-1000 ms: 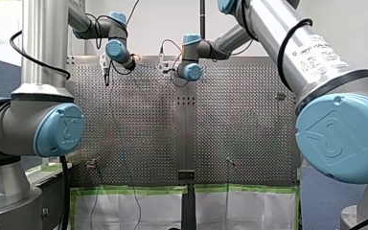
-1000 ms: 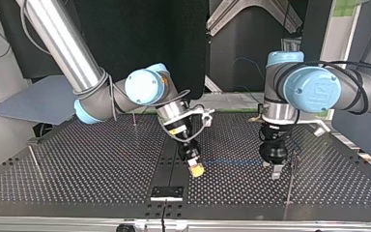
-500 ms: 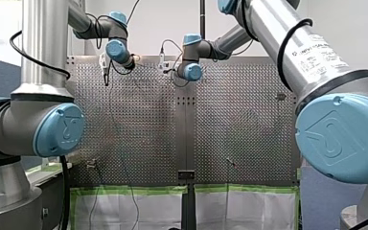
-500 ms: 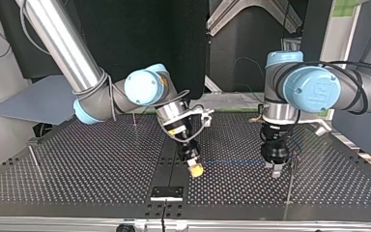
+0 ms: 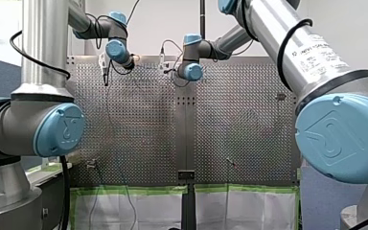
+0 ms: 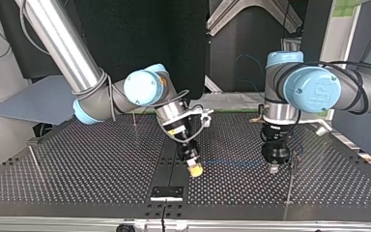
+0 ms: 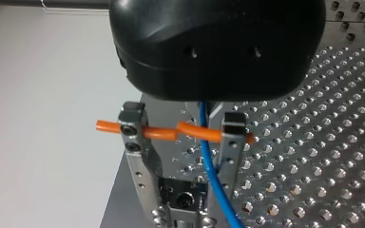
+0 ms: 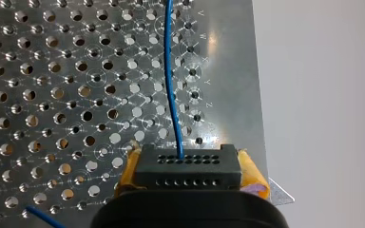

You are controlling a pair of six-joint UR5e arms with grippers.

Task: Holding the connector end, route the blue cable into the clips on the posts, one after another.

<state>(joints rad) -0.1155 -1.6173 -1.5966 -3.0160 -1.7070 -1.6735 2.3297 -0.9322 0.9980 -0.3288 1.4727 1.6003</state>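
Observation:
In the top view the blue cable (image 6: 229, 162) stretches level above the table between my two grippers. My right gripper (image 6: 194, 168), with yellow pads, is shut on the black connector (image 8: 186, 166); the cable (image 8: 173, 95) leaves its face and runs ahead over the holes. My left gripper (image 6: 274, 167) hangs straight down at the cable's other end, its metal fingers (image 7: 135, 142) drawn together on the blue cable (image 7: 208, 161), which passes between them. A thin post (image 6: 290, 180) stands right beside it. The fingertips are hidden behind the gripper's black body in the left wrist view.
Two more thin posts (image 6: 34, 158) (image 6: 134, 119) stand at the top view's left. A black bracket (image 6: 166, 192) sits at the near middle edge. Orange tubes cross the prongs of the clip at my left gripper. The plate's edge (image 8: 259, 118) lies close beside the connector.
My left gripper's fingers have drawn together from wide apart onto the blue cable, beside the post. My right gripper has stayed put with the connector.

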